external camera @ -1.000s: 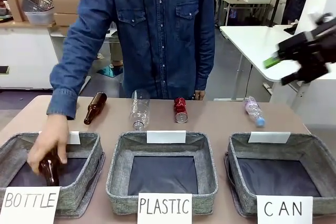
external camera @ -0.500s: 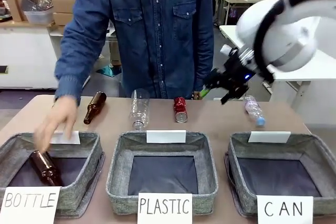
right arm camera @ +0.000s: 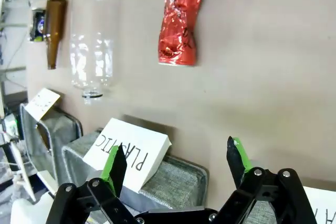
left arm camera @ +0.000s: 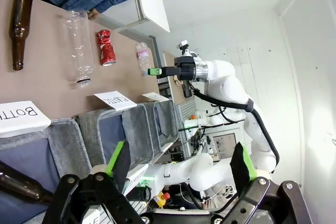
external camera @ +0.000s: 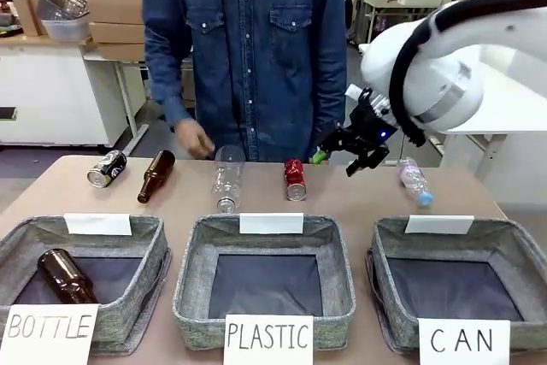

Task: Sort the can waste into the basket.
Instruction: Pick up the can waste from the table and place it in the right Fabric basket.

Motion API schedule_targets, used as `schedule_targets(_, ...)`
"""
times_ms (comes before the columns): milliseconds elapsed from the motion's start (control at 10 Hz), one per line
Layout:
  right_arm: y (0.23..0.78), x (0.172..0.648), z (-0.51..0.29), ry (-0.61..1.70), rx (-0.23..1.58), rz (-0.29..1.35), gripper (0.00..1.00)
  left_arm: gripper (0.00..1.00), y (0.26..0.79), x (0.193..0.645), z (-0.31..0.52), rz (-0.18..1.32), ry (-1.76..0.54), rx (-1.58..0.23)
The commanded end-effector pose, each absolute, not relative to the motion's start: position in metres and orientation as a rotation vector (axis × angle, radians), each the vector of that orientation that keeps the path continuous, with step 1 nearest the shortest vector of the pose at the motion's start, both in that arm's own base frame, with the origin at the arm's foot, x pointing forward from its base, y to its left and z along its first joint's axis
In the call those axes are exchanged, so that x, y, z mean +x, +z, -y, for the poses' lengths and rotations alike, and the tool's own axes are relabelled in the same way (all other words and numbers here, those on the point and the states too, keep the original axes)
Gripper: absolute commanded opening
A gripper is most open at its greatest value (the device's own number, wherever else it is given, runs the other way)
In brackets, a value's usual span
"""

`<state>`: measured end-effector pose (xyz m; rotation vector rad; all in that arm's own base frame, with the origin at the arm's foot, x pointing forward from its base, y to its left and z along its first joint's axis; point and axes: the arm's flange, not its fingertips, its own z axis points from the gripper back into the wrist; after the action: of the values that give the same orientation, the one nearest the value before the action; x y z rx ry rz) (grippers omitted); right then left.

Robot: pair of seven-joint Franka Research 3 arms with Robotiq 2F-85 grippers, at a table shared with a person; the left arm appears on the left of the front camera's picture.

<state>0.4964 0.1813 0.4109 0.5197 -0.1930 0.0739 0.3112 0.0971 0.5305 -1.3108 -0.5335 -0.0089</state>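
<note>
Front: right jaws hover spread, empty, just right of the red can (external camera: 294, 179); the basket (external camera: 513, 230) carded "CAN" sits nearer and rightward, the dark can (external camera: 107, 168) well left. Left wrist: left jaws spread, empty, far from that can. Right wrist: best centre its dented waist between them; a card (right arm camera: 128, 153) reading "PLASTIC" lies nearer.

Right arm (external camera: 444, 74) is cased in white, ringed by black cable (external camera: 416, 66); right gripper (right arm camera: 175, 148) is fitted with green pads (right arm camera: 237, 153); denim shirt (external camera: 248, 49) is worn.
</note>
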Motion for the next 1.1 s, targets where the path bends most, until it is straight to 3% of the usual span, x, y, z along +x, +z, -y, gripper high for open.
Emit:
schedule_targets(0, 0.387, 0.508, -0.210, 0.051, 0.464, 0.190, 1.00, 1.00, 0.531, 0.312, -0.096, 0.558, -0.025, -1.330)
schedule_targets(400, 0.342, 0.561, -0.258, 0.032, 0.379, 0.304, 1.00, 1.00, 0.531, 0.312, -0.096, 0.558, -0.025, -1.330)
schedule_targets(600, 0.318, 0.589, -0.274, 0.030, 0.232, 0.351, 1.00, 1.00, 0.531, 0.312, -0.096, 0.558, -0.025, -1.330)
schedule_targets(1000, 0.305, 0.609, -0.288, 0.099, 0.239, 0.319, 1.00, 1.00, 0.531, 0.312, -0.096, 0.558, -0.025, -1.330)
